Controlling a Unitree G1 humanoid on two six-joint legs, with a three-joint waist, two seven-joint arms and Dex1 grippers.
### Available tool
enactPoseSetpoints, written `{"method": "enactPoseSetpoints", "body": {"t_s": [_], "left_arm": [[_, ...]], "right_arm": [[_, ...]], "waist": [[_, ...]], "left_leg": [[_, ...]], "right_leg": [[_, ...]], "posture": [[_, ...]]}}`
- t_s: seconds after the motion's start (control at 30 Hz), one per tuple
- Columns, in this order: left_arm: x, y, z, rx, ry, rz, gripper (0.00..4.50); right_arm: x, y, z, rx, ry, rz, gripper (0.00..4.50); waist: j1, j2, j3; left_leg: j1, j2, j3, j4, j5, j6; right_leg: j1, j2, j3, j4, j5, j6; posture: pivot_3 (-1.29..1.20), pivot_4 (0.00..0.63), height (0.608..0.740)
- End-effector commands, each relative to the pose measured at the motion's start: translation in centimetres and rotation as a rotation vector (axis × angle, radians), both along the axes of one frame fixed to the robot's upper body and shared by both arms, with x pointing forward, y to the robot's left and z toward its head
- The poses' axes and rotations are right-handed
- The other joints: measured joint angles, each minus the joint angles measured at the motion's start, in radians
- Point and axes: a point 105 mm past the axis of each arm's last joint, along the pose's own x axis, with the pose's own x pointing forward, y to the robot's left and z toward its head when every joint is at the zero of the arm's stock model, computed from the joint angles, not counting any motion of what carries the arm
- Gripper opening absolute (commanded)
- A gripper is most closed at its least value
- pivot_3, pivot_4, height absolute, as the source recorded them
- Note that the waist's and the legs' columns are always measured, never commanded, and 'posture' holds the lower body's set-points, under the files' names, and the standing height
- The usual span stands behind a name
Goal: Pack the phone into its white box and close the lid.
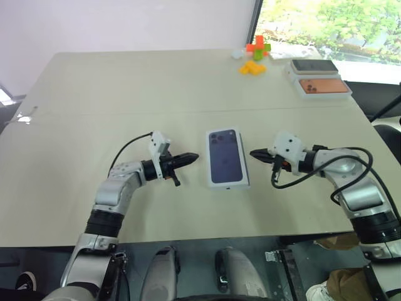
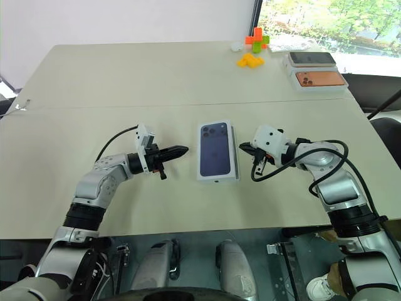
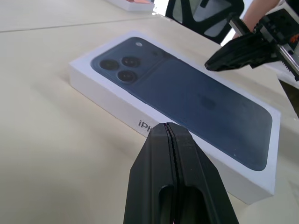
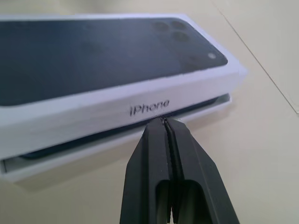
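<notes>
The left gripper (image 1: 191, 157) hangs low over the table (image 1: 94, 94) with its jaws clenched on nothing, tips aimed toward the long side of the lid (image 1: 225, 157), which lies just beyond those tips with a strip of bare table between. The lid, white-sided with a dark phone picture on its top, sits over the white box (image 4: 117, 140); in the right wrist view it has not gone fully down on that side, and a narrow gap shows between the lid's lower edge and the tray's rim, with a dark band inside the gap that may be the phone, though I cannot tell for sure. On the far side of the box from the left jaws, the right gripper (image 1: 255, 154) points back toward the lid's other long side, its jaws pressed together and empty, their tips just beside the printed side wall of the lid near the gap; whether they touch it I cannot tell. Well beyond the right jaws, near the table's far corner, lie a dark-topped box (image 1: 313, 65) and an orange-topped box (image 1: 322, 86) side by side, with a cluster of orange, red and green blocks (image 1: 254, 56) a little nearer the table's middle.
</notes>
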Motion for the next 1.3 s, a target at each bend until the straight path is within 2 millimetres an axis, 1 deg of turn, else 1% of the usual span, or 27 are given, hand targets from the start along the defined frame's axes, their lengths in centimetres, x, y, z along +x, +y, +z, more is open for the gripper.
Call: {"method": "enactPoseSetpoints", "body": {"t_s": [0.03, 0.17, 0.33, 0.5, 0.63, 0.73, 0.83, 1.03, 1.2, 1.3], "left_arm": [[-0.1, -0.9, -0.1, 0.008, -0.005, -0.022, 0.00], [-0.1, -2.2, -0.4, 0.015, 0.005, -0.056, 0.00], [0.0, -2.4, -0.7, 0.009, 0.038, -0.055, 0.00], [0.0, -2.8, -0.3, -0.009, 0.040, -0.064, 0.00], [-0.1, -2.7, -0.5, 0.012, 0.023, -0.065, 0.00], [0.0, -2.1, -0.6, 0.016, 0.033, -0.053, 0.00], [0.1, -1.7, -0.5, 0.021, 0.020, -0.045, 0.00], [0.0, -2.0, -0.7, 0.023, 0.022, -0.052, 0.00], [0.0, -2.1, -1.3, 0.055, 0.022, -0.058, 0.00], [-0.1, -2.6, -1.4, 0.048, 0.028, -0.064, 0.00]], "right_arm": [[0.2, 0.0, 0.6, -0.022, -0.053, 0.001, 0.06], [0.3, 0.2, 0.6, -0.024, -0.058, 0.000, 0.06], [-0.1, 0.5, 0.4, -0.029, -0.050, 0.019, 0.06], [-0.6, 1.2, 0.0, -0.030, -0.043, 0.052, 0.06], [-0.5, 1.8, 0.3, -0.008, -0.053, 0.059, 0.06], [-0.4, 1.6, 0.2, -0.032, -0.060, 0.057, 0.06], [-0.3, 1.7, 0.4, -0.020, -0.064, 0.056, 0.06], [-0.1, 1.8, 0.7, -0.024, -0.081, 0.055, 0.06], [-0.1, 2.3, 0.8, -0.023, -0.088, 0.063, 0.06], [0.0, 2.4, 0.9, -0.024, -0.092, 0.065, 0.06]], "waist": [[0.001, 0.000, 0.000], [0.001, 0.000, 0.000], [0.001, 0.000, 0.000], [0.001, 0.000, 0.000], [0.001, 0.000, 0.000], [0.001, 0.000, 0.000], [0.001, 0.000, 0.000], [0.001, 0.000, 0.000], [0.001, 0.000, 0.000], [0.001, 0.000, 0.000]], "left_leg": [[0.000, 0.000, 0.000, 0.000, 0.000, 0.000], [0.000, 0.000, 0.000, 0.001, 0.000, 0.000], [0.000, 0.000, 0.000, 0.002, 0.000, 0.000], [0.000, 0.000, 0.000, 0.003, 0.000, 0.000], [0.000, 0.000, 0.000, 0.004, 0.000, 0.000], [0.000, 0.000, 0.000, 0.006, 0.000, 0.000], [0.000, 0.000, 0.000, 0.009, 0.000, 0.000], [0.000, 0.000, 0.000, 0.011, 0.000, 0.000], [0.000, 0.000, 0.000, 0.012, 0.000, 0.000], [0.000, 0.000, 0.000, 0.012, 0.000, 0.000]], "right_leg": [[0.000, 0.000, 0.000, 0.000, 0.000, 0.000], [0.000, 0.000, 0.000, 0.001, 0.000, 0.000], [0.000, 0.000, 0.001, 0.001, 0.000, 0.000], [0.000, 0.000, 0.001, 0.002, 0.000, 0.000], [0.000, 0.000, 0.001, 0.003, 0.000, 0.000], [0.000, 0.000, 0.001, 0.005, 0.000, 0.000], [0.000, 0.000, 0.001, 0.007, 0.000, 0.000], [0.000, 0.000, 0.001, 0.009, 0.001, -0.001], [0.000, 0.000, 0.002, 0.010, 0.001, -0.001], [0.000, 0.001, 0.002, 0.010, 0.001, -0.001]], "posture": [[0.00, 0.150, 0.739], [0.00, 0.150, 0.739], [0.00, 0.150, 0.739], [0.00, 0.150, 0.739], [0.00, 0.150, 0.739], [0.00, 0.150, 0.739], [0.00, 0.150, 0.739], [0.00, 0.150, 0.739], [0.00, 0.150, 0.739], [0.00, 0.150, 0.739]]}}
